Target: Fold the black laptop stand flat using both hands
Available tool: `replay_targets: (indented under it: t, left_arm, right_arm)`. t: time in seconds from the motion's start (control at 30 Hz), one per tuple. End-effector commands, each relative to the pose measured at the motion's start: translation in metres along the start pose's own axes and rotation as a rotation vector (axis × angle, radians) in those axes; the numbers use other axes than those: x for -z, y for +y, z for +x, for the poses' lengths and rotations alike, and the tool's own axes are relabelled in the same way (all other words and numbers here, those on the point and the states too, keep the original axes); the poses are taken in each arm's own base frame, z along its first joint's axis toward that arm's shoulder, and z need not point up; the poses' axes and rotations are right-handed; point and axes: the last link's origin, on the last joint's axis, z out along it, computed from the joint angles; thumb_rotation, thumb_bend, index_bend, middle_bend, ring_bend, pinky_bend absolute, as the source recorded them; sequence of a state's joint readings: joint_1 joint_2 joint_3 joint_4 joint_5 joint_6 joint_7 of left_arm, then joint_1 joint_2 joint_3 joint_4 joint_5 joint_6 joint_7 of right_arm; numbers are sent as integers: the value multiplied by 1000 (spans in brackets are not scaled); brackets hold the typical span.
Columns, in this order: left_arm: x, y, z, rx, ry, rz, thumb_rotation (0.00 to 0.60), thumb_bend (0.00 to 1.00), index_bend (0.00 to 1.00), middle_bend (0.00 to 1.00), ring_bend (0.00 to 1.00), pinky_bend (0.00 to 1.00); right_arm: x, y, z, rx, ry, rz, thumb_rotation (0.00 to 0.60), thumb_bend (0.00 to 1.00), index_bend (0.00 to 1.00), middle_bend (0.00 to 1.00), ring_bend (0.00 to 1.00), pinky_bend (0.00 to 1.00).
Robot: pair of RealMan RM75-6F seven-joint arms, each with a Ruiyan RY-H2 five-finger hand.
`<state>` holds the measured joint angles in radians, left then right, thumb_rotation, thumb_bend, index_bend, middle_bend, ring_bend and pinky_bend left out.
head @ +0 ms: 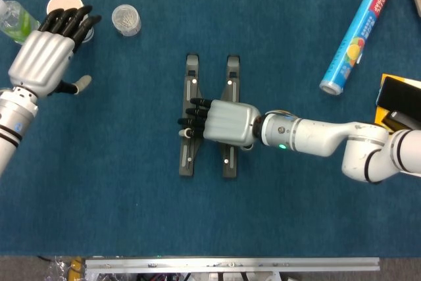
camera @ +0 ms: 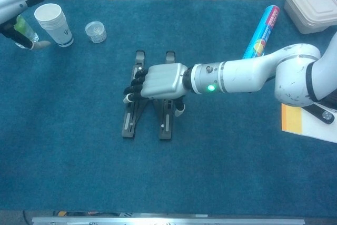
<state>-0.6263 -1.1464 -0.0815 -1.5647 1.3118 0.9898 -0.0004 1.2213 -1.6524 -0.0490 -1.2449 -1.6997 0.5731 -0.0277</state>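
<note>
Black laptop stand (head: 209,116) lies at middle of counter (head: 131,202), two stiff rails joined by crossed struts; looks light, rigid, hinged

Right hand (head: 223,123) rests on struts, fingers (head: 191,118) curled over left rail; cannot tell if pinching

Left hand (head: 46,57) far off near paper cup (camera: 52,22), fingers spread, empty

Best hold: outer rails, one per hand

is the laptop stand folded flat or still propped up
Flat, as far as shown: the black laptop stand lies low on the blue table, both rails down, with the right hand resting on its middle.
</note>
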Motion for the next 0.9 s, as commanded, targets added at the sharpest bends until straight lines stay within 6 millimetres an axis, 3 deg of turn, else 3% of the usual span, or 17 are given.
replay_targets:
  t: [0.03, 0.5, 0.9]
  left_arm:
    - [0, 0, 0, 4, 3, -1, 600, 255, 0, 0, 0, 38]
    - [1, -6, -1, 21, 9, 10, 600, 255, 0, 0, 0, 13]
    - [1, -6, -2, 29, 10, 2, 600, 254, 0, 0, 0, 13]
  right_arm:
    - [-3, 0, -1, -3, -6, -1, 600, 0, 0, 0, 0, 15]
    - [-19, -1, -4, -30, -23, -10, 600, 0, 0, 13, 0, 14]
    - [-24, -3, -1, -73, 9, -23, 600, 1, 0, 355, 32, 14]
